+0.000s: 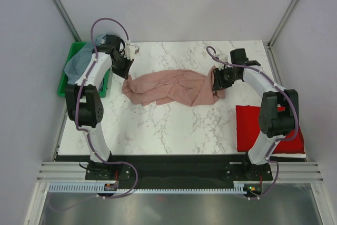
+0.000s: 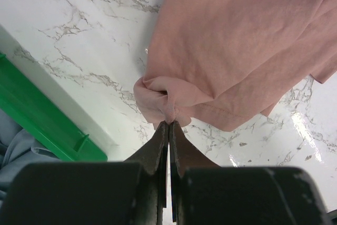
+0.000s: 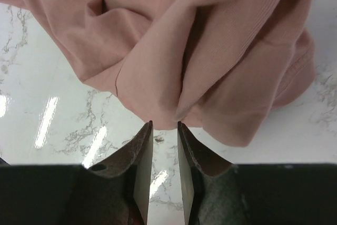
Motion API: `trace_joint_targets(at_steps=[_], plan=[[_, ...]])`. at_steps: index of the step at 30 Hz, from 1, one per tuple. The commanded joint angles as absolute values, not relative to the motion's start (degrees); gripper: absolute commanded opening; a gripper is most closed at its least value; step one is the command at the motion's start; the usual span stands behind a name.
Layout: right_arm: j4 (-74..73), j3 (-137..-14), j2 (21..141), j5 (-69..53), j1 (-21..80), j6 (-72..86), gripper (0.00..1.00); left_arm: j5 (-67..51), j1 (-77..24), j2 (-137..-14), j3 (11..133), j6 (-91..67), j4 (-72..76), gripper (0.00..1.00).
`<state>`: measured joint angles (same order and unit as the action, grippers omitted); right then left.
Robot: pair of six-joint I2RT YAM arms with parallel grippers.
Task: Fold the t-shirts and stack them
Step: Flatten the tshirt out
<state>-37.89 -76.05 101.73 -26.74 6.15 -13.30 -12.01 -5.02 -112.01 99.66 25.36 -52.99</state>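
1. Nearest, front R of the table [image 1: 168, 125]: red tee [image 1: 247, 130], folded flat into a rough square and reaching the table's R edge. R arm [image 1: 276, 114] crosses above it in the top view, hiding part of it
2. Mid-table: pink tee [image 1: 171, 88] lies bunched and wrinkled in a long band running L to R over the marble. It's not folded, and sits apart from the red tee
3. L end of that band: L gripper [image 1: 125, 72] is right on the cloth. L wrist cam shows the L gripper [image 2: 169, 126] w/ jaws pressed together, pinching a small puckered fold of the pink tee [image 2: 237, 46]. The rest of the cloth spreads away from the tips across the marble
4. R end of the band: R gripper [image 1: 217, 80] sits at the cloth's edge. R wrist cam shows the R gripper [image 3: 165, 125] w/ jaws a narrow gap apart, bare marble showing between them and nothing pinched. A rolled edge of the pink tee [image 3: 210, 51] lies just off the tips; touching or not, can't tell
5. Farthest, beside the table's far L corner: green bin [image 1: 64, 84] w/ grey-blue tee [image 1: 79, 62] crumpled inside. L arm [image 1: 87, 104] covers part of the bin in the top view. L wrist cam catches the green bin [image 2: 47, 130] rim and a bit of the grey-blue tee [image 2: 18, 146] behind it
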Motion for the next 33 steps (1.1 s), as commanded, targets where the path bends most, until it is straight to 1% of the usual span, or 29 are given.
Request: trace_joint_targets(at_steps=[1, 9, 21, 33], plan=[[-36.74, -80.85, 103.44, -26.10, 6.42, -13.54, 0.32, -11.16, -5.36, -110.30, 99.85, 23.99, -51.85, 0.04], [-36.82, -81.65, 106.08, -25.75, 6.77, -13.27, 0.32, -10.81, -5.36, -110.39, 100.02, 24.17, -51.86, 0.04], [-37.44, -79.37, 105.29, -22.94, 6.94, -13.89, 0.31, -10.63, -5.80, -111.88, 102.30, 24.35, -51.94, 0.04], [-36.21, -79.63, 107.75, -24.17, 7.03, -12.92, 0.31, -10.02, -6.15, -111.97, 102.57, 24.43, -51.94, 0.04]])
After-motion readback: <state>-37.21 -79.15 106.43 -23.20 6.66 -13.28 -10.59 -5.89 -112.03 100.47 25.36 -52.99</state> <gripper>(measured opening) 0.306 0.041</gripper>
